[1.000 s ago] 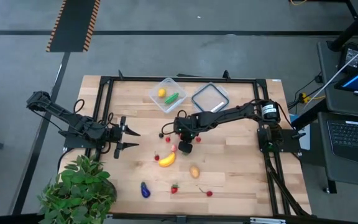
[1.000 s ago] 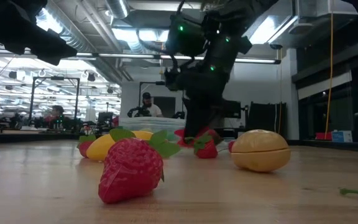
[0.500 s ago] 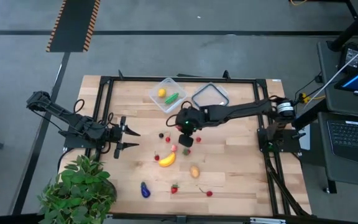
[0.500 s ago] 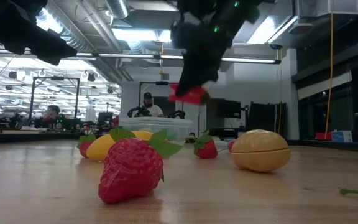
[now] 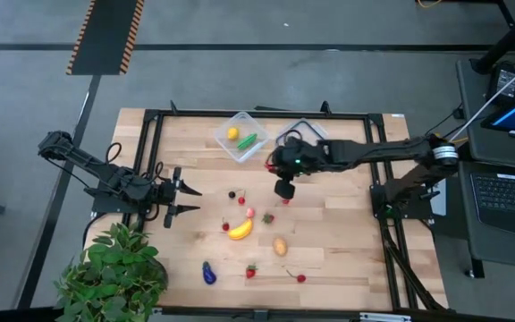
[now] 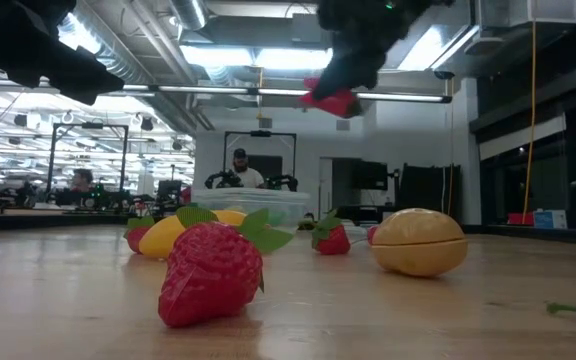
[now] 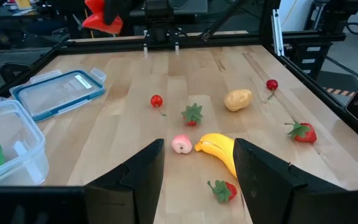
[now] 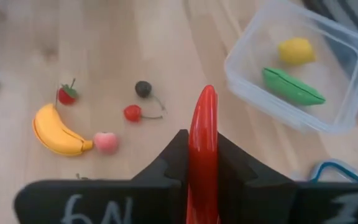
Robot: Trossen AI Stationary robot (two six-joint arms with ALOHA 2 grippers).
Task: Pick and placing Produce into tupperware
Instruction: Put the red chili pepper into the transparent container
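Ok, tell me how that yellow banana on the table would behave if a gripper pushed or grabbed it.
The banana looks glossy moulded plastic, so probably stiff and light. Its curve suggests it would pivot rather than roll when pushed. The smooth tapered ends may slip from fingers.

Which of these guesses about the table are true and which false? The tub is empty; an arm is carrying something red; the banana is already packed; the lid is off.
1. The tub is empty. False: a yellow piece and a green piece lie inside.
2. The right end effector holds a red piece. True.
3. The banana is in the tub. False: it lies on the table.
4. The lid lies off, beside the tub. True.
5. The left end effector grips a strawberry. False: it is open and empty.
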